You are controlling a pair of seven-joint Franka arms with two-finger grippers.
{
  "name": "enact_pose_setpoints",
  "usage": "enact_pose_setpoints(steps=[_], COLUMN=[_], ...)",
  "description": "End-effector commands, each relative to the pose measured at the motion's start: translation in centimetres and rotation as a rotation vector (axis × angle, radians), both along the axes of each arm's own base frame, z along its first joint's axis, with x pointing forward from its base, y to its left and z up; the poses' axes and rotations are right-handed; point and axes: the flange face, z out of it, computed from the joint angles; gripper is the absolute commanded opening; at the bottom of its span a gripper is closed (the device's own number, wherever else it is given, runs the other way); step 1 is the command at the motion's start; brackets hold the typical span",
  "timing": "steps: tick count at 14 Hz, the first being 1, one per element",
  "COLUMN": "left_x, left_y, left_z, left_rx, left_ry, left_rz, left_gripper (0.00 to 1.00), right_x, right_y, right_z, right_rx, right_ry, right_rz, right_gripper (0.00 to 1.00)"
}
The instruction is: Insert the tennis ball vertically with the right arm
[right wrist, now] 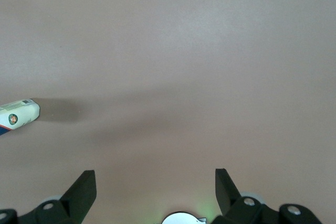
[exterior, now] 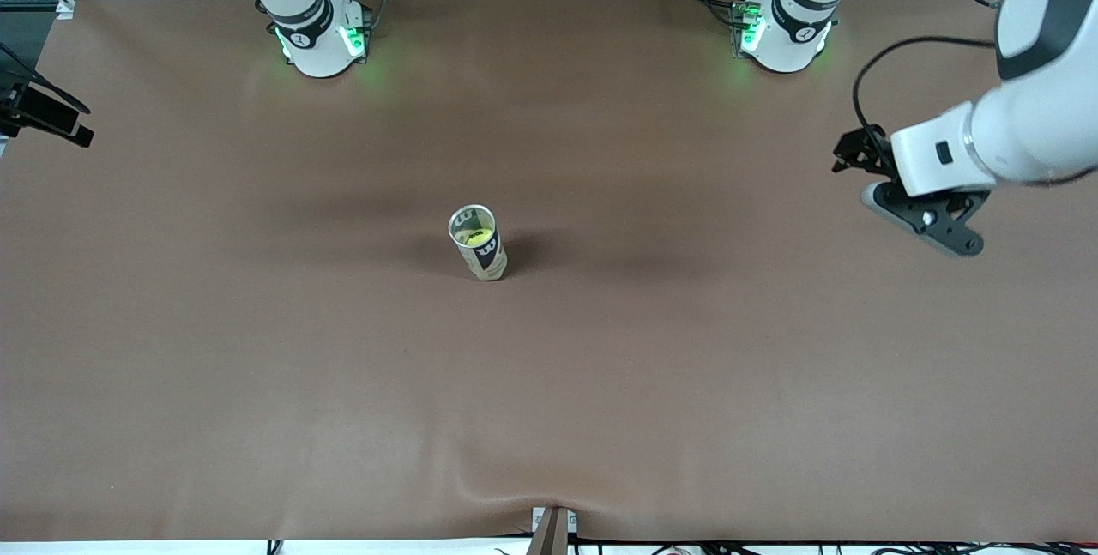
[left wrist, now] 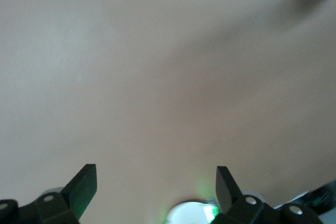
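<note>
Brown matte cloth covers the whole desk (exterior: 257, 349), lying smooth except for a slight pucker at the edge nearest the front camera. Near the middle stands a tall cylindrical can (exterior: 479, 244), upright with its mouth open, printed in white and dark lettering; its thin glossy wall probably dents easily and would tip if nudged. The tennis ball (exterior: 473, 237) sits inside it, a patch of yellow-green felt showing just below the rim, so the insertion looks already done. Such a ball is light, springy and fuzzy (easy to pinch across its widest part, unlikely to slip), though down in the can only its top could be reached.

The right wrist view shows the right tool (right wrist: 155, 190) with its dark, wedge-shaped fingers spread wide and nothing between them, over bare cloth with the can's base at the picture's margin. The left tool (left wrist: 156, 184), likewise spread apart and empty, hangs over the left arm's end of the desk, that arm on the move.
</note>
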Motion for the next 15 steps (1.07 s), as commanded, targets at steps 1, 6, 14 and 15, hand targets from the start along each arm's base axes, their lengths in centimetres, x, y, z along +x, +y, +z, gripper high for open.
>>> enact_pose_setpoints(steps=[1, 6, 14, 15], left_x=[-2.6, -2.3, -6.7, -7.1], left_y=[0.8, 9.9, 3.9, 3.9], left_z=[3.6, 5.4, 10.3, 10.7], left_rx=[0.051, 0.064, 0.179, 0.177], left_ry=[-0.016, -0.045, -0.177, -0.187], left_rz=[0.222, 0.397, 0.436, 0.439], left_gripper=[1.00, 1.00, 1.00, 1.00], right_x=[0.1, 0.2, 0.1, 0.1], right_y=[0.1, -0.1, -0.1, -0.1], right_z=[0.4, 0.5, 0.5, 0.5], right_rx=[-0.007, -0.010, -0.008, -0.008], right_ry=[0.003, -0.003, 0.001, 0.001], right_rz=[-0.012, -0.016, -0.016, -0.016], right_gripper=[1.00, 1.00, 1.00, 1.00])
